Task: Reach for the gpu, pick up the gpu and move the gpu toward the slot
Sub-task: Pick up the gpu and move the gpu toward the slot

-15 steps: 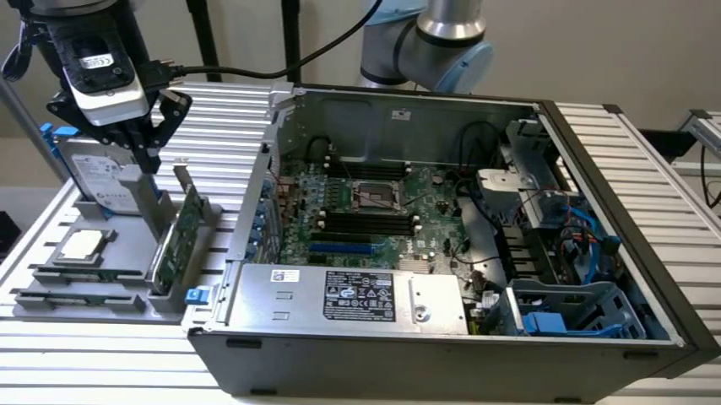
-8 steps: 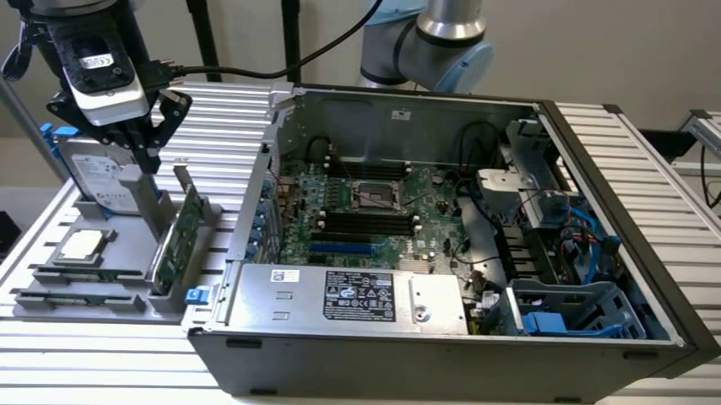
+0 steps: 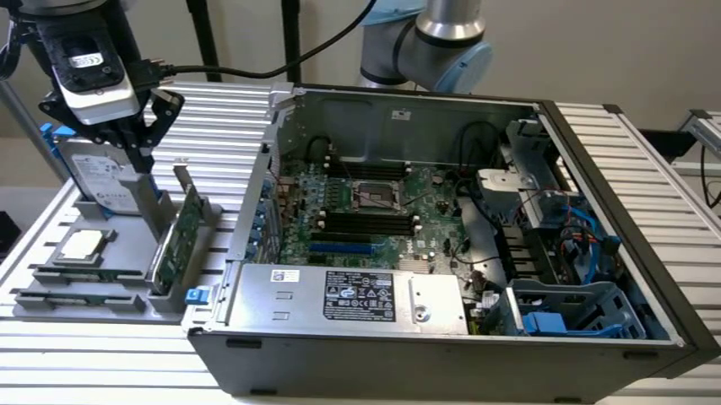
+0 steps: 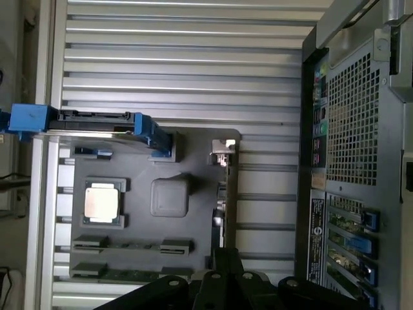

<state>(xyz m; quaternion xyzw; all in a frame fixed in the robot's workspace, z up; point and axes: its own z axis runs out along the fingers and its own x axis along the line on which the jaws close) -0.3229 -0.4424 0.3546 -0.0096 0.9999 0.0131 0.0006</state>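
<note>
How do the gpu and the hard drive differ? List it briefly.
The gpu is a thin green circuit board; the hard drive is a thicker silver block. The gpu carries a silver bracket, the hard drive blue rails. Both stand on edge in the gray holder.

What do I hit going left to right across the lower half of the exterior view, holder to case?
processor chip → gpu, standing on edge in the grey holder → labelled power supply → blue drive cage. The hard drive overlaps the chip's span, so it is left out.
</note>
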